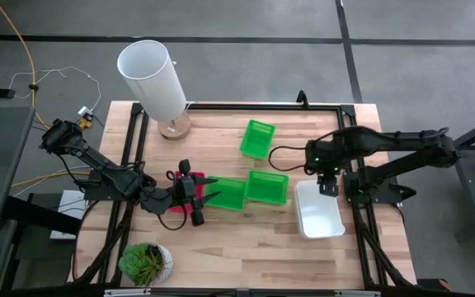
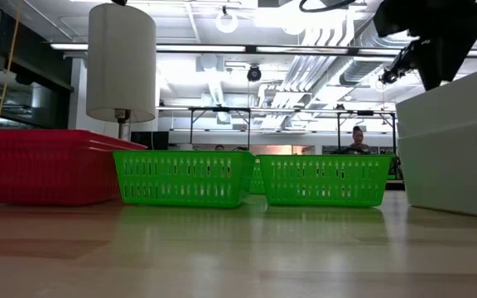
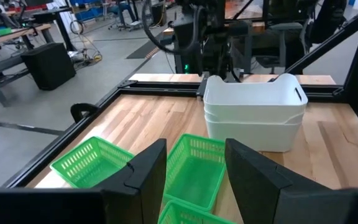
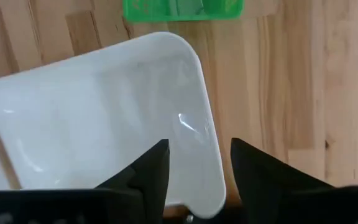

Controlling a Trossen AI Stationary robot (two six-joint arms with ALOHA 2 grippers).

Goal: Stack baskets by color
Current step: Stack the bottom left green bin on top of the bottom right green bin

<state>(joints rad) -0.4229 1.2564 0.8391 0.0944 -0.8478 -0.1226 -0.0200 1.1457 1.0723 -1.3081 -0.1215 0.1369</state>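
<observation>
I see right gripper (image 1: 328,186) above far rim of white basket stack (image 1: 320,211), fingers apart, one either side of rim, nothing held. Left gripper (image 1: 207,191) open over red baskets (image 1: 181,209), beside green basket (image 1: 228,195). Second green basket (image 1: 267,186) adjoins; third (image 1: 256,139) apart.

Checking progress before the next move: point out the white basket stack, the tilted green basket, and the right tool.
white basket stack (image 3: 253,115), left wrist view, front wall.
tilted green basket (image 1: 256,139), high view, inside floor.
right tool (image 4: 199,163), right wrist view, between fingertips.
</observation>
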